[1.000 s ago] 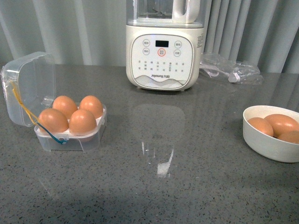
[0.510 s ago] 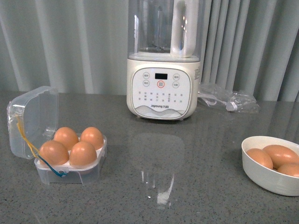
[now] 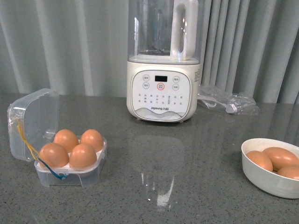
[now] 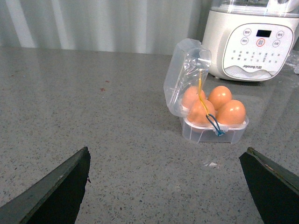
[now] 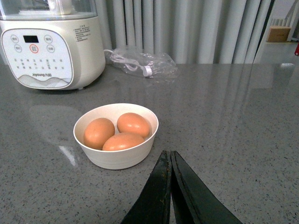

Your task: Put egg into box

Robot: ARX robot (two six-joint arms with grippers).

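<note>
Left gripper [image 4: 167, 150] gapes wide, empty; right gripper [image 5: 169, 157] pinched together, empty. Ahead of the left, box [image 4: 211, 133] lid-up, holding four eggs [image 4: 231, 112].

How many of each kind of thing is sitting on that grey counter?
eggs: 7
clear box: 1
white bowl: 1
blender: 1
bagged cable: 1
Total: 11

Front view faces blender [image 3: 162, 93] head-on; left wrist low toward box [image 4: 230, 135], right wrist toward bowl [image 5: 117, 156]; all share blender.
</note>
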